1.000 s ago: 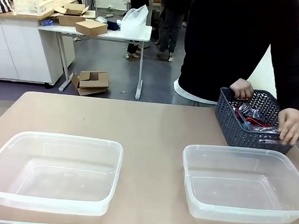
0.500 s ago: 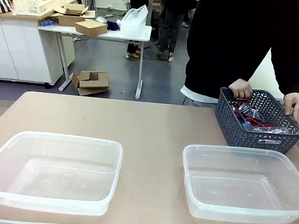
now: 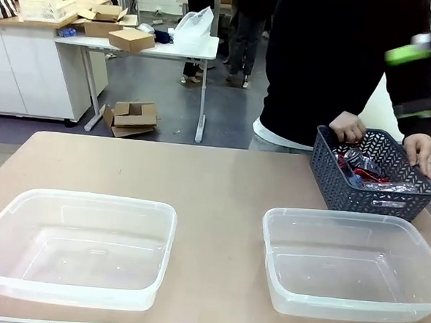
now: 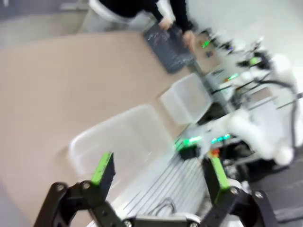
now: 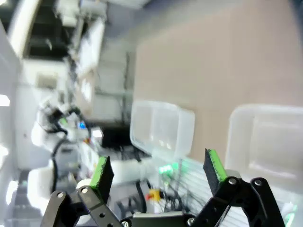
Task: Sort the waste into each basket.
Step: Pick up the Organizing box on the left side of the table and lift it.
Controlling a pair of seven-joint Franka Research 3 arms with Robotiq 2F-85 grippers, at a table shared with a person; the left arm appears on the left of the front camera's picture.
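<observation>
The waste, red cans and clear bottles, lies in a dark grey lattice basket at the table's far right. A person holds that basket's rim with both hands. Two clear tubs lie empty near me, one at the left and one at the right. My right gripper is a blur high above the lattice basket, open. In the right wrist view the gripper is open, with both tubs beyond its fingers. My left gripper is open outside the front view.
The brown table has bare room between and behind the tubs. The person in black stands at the far right side. Beyond are a white desk with cardboard boxes and a box on the floor.
The person's hand slid from the lattice basket's front to its far right rim. My right gripper has come into the front view at the upper right, blurred by motion.
</observation>
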